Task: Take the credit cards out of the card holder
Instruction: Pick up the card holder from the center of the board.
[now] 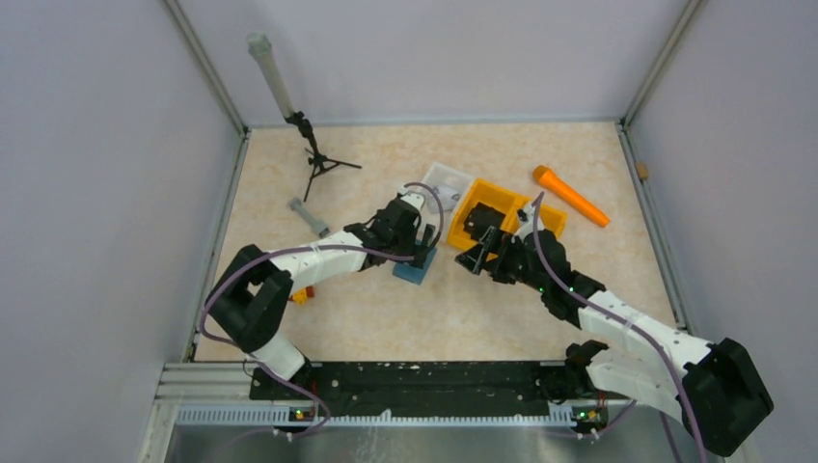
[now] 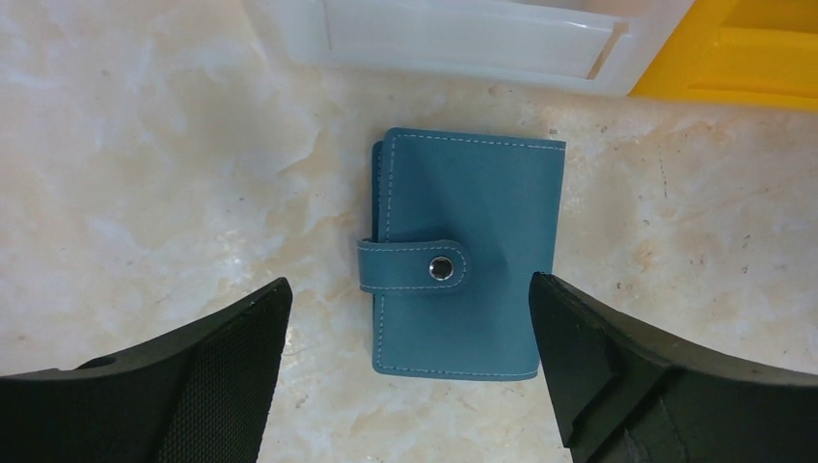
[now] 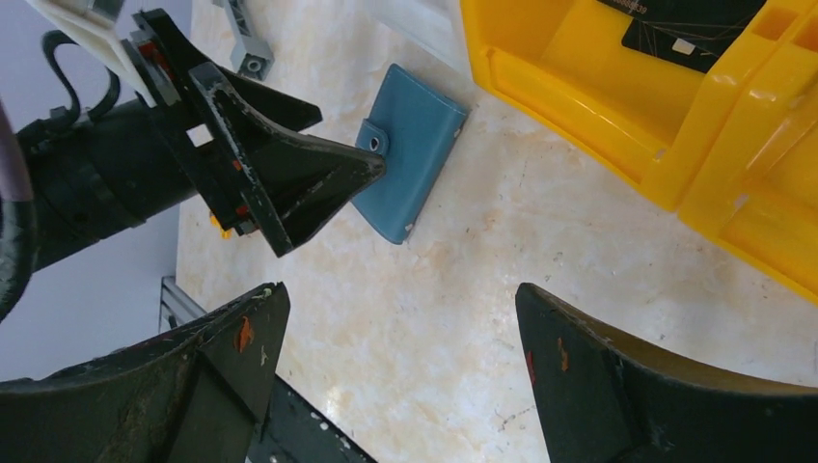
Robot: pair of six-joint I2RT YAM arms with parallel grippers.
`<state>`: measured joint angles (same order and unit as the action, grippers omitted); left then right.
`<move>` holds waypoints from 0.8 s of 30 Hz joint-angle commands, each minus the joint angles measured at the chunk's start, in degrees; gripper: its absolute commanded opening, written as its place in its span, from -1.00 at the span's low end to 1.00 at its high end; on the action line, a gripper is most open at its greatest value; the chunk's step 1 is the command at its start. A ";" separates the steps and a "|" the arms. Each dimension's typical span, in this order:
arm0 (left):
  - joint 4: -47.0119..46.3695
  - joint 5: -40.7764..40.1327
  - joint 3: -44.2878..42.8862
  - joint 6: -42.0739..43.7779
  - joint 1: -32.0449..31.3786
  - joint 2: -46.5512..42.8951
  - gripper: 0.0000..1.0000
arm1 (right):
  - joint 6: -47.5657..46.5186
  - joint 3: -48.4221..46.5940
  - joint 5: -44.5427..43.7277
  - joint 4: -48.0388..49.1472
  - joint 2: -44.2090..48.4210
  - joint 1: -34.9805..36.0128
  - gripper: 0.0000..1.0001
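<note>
The desk (image 1: 386,318), pale and marbled, carried everything. The left arm (image 1: 318,253) reached in from its own side, and the left jaws stood wide apart with nothing between the pads. They hung just above the holder, and I saw no contact. The right arm (image 1: 617,318) stretched toward the middle of the desk. The right jaws were also spread wide and empty, above bare desk.

The orange bin (image 1: 482,198) sat just ahead of the right jaws, on their right side. The white tray (image 1: 449,178) lay beyond the left jaws, touching or nearly touching the bin. A tripod (image 1: 318,159) carrying a grey rod stood well beyond the left jaws, near the far left corner. An orange stick (image 1: 569,196) lay beyond the bin, well apart from both jaws.

The holder (image 2: 468,253) lay flat on the desk, folded shut with its snap strap fastened. It was centred between the left jaws and near the tray, ahead and to the left of the right jaws. A small grey piece (image 1: 309,216) lay to the left of the left jaws. A black card (image 3: 675,34) rested inside one bin compartment.
</note>
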<state>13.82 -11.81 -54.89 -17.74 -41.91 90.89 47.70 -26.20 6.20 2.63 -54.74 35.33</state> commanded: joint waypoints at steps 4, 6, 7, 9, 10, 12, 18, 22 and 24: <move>-2.65 11.50 -1.45 -1.23 6.17 3.88 0.87 | 5.20 3.15 -4.20 11.29 -1.22 2.58 0.76; -2.64 13.55 -1.44 -0.43 6.20 4.20 0.88 | 5.01 3.30 -4.26 11.50 -1.68 2.64 0.76; -2.78 14.59 -1.44 -0.16 6.22 4.63 0.88 | 4.99 3.33 -4.33 11.58 -1.98 2.70 0.76; -2.69 16.20 -1.61 -0.25 6.52 5.76 0.85 | 5.09 3.55 -4.28 12.06 -2.82 2.75 0.76; -2.57 17.08 -1.66 -0.46 6.70 6.39 0.82 | 5.30 3.67 -4.19 12.35 -3.25 2.77 0.76; -2.38 18.67 -1.80 -0.84 7.44 7.50 0.69 | 5.78 4.02 -4.11 13.27 -4.25 3.06 0.76; -3.52 22.87 0.09 -2.11 10.15 7.75 0.35 | 6.24 4.45 -4.47 15.24 -6.48 4.18 0.75; -4.68 24.60 1.70 -2.60 11.00 6.96 -0.12 | 6.35 4.83 -4.62 16.31 -7.01 4.36 0.74; -5.48 26.25 2.30 -3.09 11.75 6.42 -0.20 | 6.20 4.92 -4.53 16.79 -7.52 4.40 0.74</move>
<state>10.04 10.81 -54.52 -19.97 -31.18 97.76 53.69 -21.63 2.55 15.20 -61.60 38.92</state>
